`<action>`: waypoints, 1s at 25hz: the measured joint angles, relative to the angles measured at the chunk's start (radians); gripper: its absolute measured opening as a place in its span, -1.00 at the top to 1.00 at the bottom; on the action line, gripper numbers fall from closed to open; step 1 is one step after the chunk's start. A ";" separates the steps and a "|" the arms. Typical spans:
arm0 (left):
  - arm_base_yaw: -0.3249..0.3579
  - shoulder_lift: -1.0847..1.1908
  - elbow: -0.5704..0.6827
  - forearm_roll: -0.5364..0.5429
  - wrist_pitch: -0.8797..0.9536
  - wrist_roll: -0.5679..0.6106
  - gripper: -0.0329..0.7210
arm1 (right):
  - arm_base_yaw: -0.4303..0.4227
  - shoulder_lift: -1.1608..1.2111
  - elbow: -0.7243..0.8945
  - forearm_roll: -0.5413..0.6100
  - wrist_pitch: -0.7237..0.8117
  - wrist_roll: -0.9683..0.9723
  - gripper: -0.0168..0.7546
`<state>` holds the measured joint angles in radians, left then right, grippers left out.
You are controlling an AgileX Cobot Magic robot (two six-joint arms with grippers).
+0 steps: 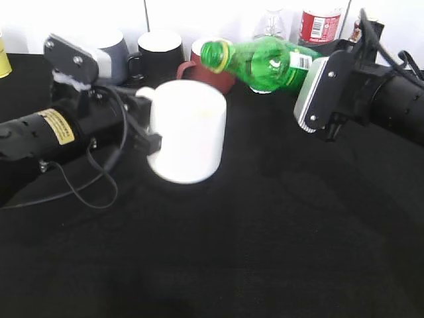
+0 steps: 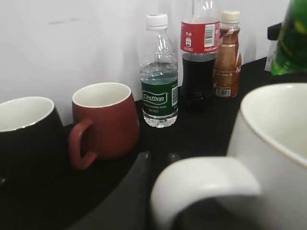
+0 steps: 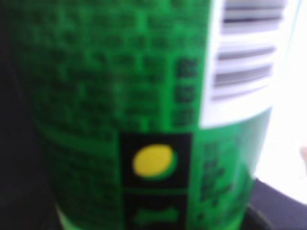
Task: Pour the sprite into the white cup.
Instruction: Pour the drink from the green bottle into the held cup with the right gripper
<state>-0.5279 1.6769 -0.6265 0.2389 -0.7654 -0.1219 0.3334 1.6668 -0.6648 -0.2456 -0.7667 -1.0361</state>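
The white cup [image 1: 189,129] is held off the black table by its handle in my left gripper [image 1: 147,126], which is shut on it. In the left wrist view the cup's handle [image 2: 201,184] and rim fill the lower right. My right gripper [image 1: 318,93] is shut on the sprite [image 1: 265,63], a bright green bottle lying nearly level in the air, its open neck pointing left above and behind the cup's rim. The sprite label [image 3: 144,120] fills the right wrist view, hiding the jaws. A strip of the bottle shows in the left wrist view [image 2: 290,40].
Behind stand a grey mug [image 1: 112,46], a black mug [image 1: 159,56] and a dark red mug [image 1: 205,73]. At the wall are a clear water bottle [image 2: 158,76], a cola bottle [image 2: 199,52] and a brown drink bottle [image 2: 228,55]. A black cable [image 1: 93,189] loops under the left arm.
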 joint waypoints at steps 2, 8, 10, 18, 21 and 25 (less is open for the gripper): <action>0.000 0.000 0.000 0.000 0.021 0.000 0.74 | 0.000 0.000 -0.016 0.003 0.001 -0.055 -0.13; 0.000 0.000 0.000 0.037 0.009 -0.001 0.74 | 0.000 0.000 -0.026 0.035 0.005 -0.178 -0.13; 0.000 0.000 0.000 0.037 0.007 -0.001 0.74 | 0.000 0.000 -0.026 0.040 0.005 -0.210 -0.10; 0.000 0.000 0.000 0.077 0.053 -0.001 0.74 | 0.000 0.000 -0.041 0.040 0.006 -0.309 -0.07; 0.000 0.000 0.000 0.078 0.053 -0.001 0.74 | 0.000 0.000 -0.049 0.036 0.006 -0.336 -0.07; 0.000 0.000 0.000 0.078 0.055 -0.001 0.74 | 0.000 0.000 -0.058 0.022 0.007 -0.363 -0.07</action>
<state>-0.5279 1.6769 -0.6265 0.3165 -0.7102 -0.1227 0.3334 1.6668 -0.7226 -0.2240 -0.7592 -1.3994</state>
